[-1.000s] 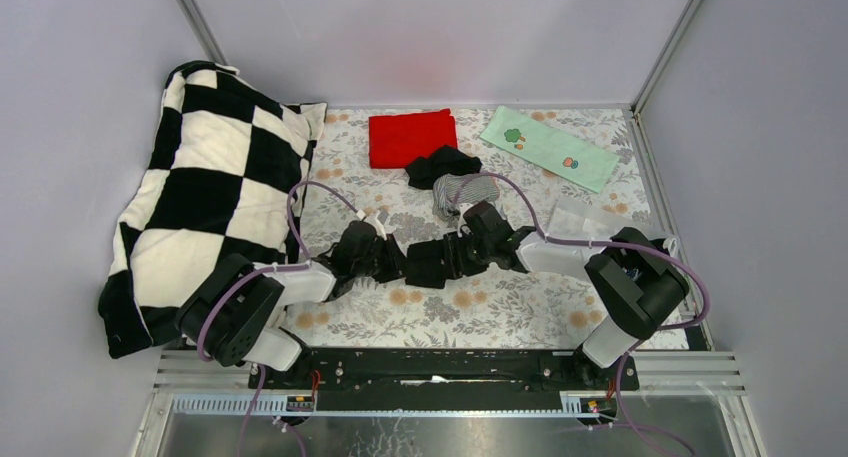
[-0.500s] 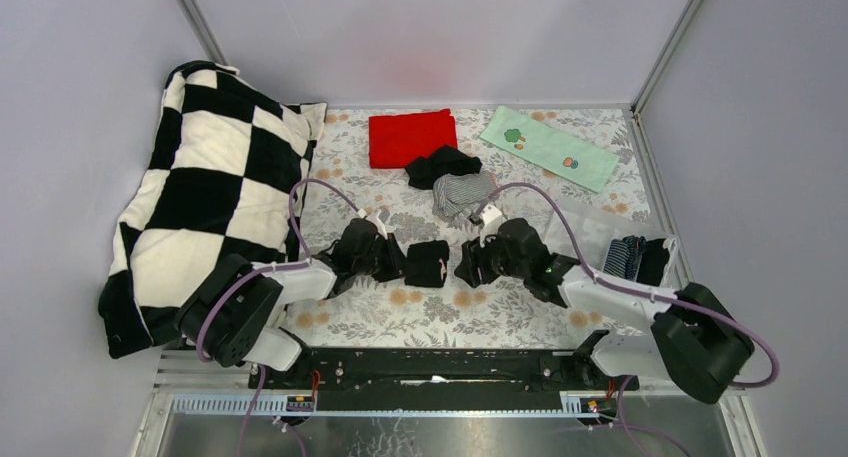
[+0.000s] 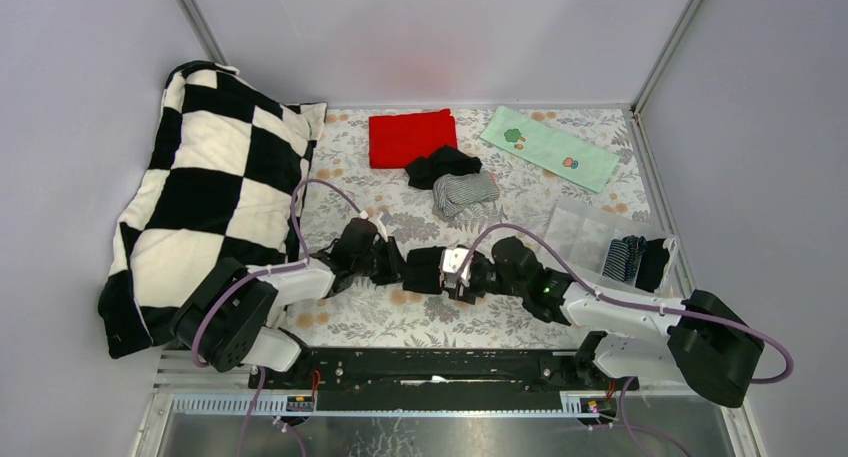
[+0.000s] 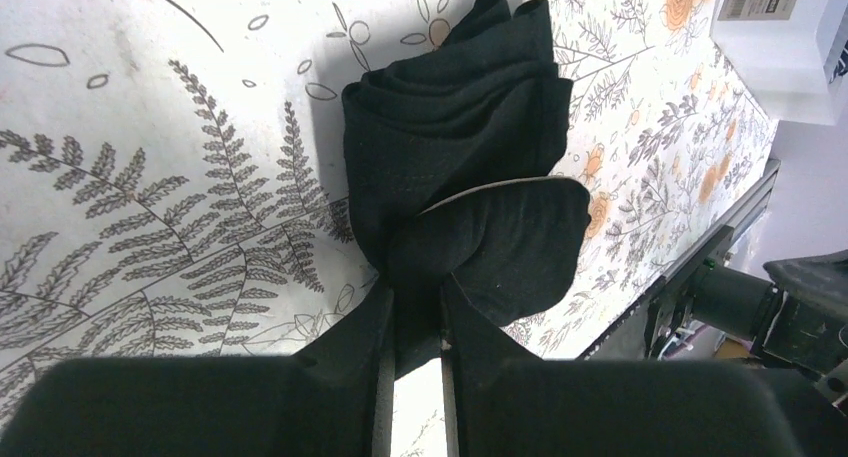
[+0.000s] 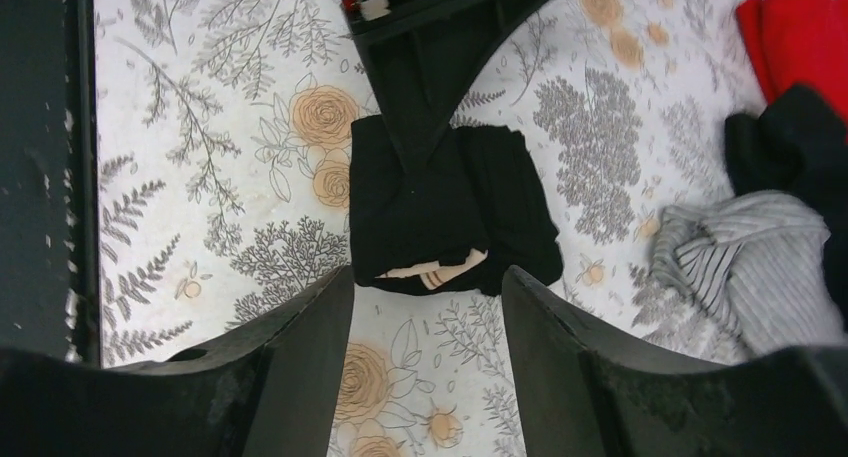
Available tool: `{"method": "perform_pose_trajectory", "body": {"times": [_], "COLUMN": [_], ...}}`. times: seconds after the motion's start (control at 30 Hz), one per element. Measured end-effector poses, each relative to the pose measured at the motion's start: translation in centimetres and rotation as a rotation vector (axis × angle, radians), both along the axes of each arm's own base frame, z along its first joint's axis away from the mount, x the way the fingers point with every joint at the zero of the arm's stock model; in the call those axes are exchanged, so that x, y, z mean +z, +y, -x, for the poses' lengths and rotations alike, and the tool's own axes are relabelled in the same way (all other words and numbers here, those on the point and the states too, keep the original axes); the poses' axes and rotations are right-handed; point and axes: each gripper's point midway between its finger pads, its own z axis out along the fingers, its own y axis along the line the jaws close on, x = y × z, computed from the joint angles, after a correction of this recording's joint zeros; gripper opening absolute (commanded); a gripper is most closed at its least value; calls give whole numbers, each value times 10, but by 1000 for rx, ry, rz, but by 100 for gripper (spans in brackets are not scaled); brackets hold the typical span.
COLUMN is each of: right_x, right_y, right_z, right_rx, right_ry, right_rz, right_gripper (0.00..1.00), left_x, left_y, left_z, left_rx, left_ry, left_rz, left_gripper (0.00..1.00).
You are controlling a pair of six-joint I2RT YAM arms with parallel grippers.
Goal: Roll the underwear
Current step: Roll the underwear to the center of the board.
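Folded black brief [image 3: 425, 267] at the centre of the floral table [image 3: 420, 322], lying between the two hands. The left hand [image 4: 413, 302] is closed narrowly on one edge of this brief, with the cloth bunched between its fingers. The right hand [image 5: 425, 282] hovers over the opposite edge, fingers spread wide, one to each side of the cloth; they do not touch it. A pale label [image 5: 440, 273] shows at that edge. Farther back, well apart from both hands, a grey pinstriped brief [image 3: 466, 193] touches a heap of black underwear [image 3: 442, 163], which overlaps a corner of a red cloth [image 3: 412, 137]. A pale green printed cloth [image 3: 548, 147] lies at far right, a chequered blanket [image 3: 200, 177] at left.
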Motion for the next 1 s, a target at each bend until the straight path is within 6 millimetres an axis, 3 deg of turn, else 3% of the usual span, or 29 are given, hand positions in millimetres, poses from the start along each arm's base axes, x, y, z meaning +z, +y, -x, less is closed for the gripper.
{"method": "perform_pose_trajectory", "body": {"times": [0.3, 0.47, 0.73, 1.0], "right_x": [-21, -27, -57, -70], "right_y": [-1, 11, 19, 22], "right_z": [19, 26, 31, 21], "right_rx": [236, 351, 448, 426], "right_ry": [-278, -418, -499, -581], "right_rz": [140, 187, 287, 332], "right_gripper": [65, 67, 67, 59], "left_x": [1, 2, 2, 1], "left_y": [0, 0, -1, -2], "left_z": [12, 18, 25, 28], "left_rx": [-37, -66, -101, -125], "left_ry": [59, 88, 124, 140], "left_rz": [-9, -17, -25, -22], "left_gripper": [0, 0, 0, 0]}}
